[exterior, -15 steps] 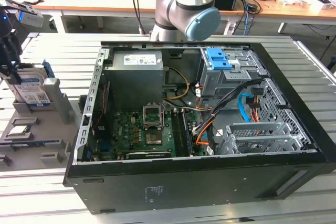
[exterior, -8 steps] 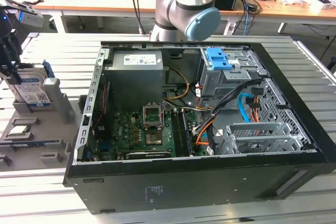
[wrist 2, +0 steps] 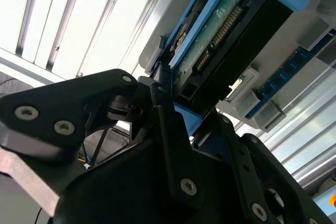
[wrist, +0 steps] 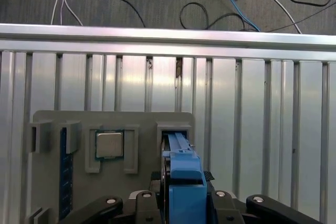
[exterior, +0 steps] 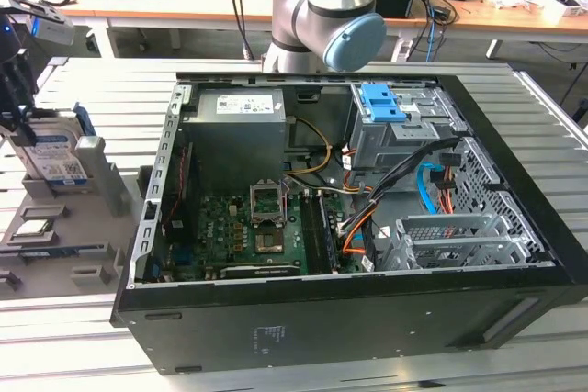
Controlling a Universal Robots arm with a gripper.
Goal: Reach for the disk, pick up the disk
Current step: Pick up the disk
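The gripper (wrist: 185, 211) was closed narrowly on the disk (exterior: 57, 158), with a black finger (wrist: 156, 203) against each flat side of it in the first wrist view. The disk stood on edge in a slot of a grey holder plate (exterior: 41, 268). That plate lay on the slotted aluminium tabletop (wrist: 252, 129) at the exterior view's left, right beside the open computer case (exterior: 367, 319). The disk's blue-and-white label faced the exterior camera, and its lower edge sat down between the grey uprights (exterior: 92, 167) of the holder.

In the first wrist view the disk's blue side rail (wrist: 184, 182) ran between the fingers toward the slot's far bracket (wrist: 174, 128). On the same plate, just beside the slot, a processor chip (wrist: 109, 145) lay in a square recess. A blue memory stick (wrist: 65, 174) stood further along.

The second wrist view showed the disk's other face with its green circuit board (wrist 2: 210, 40).

Inside the case, a blue caddy (exterior: 381, 103) was fixed on the grey drive cage (exterior: 404, 140).
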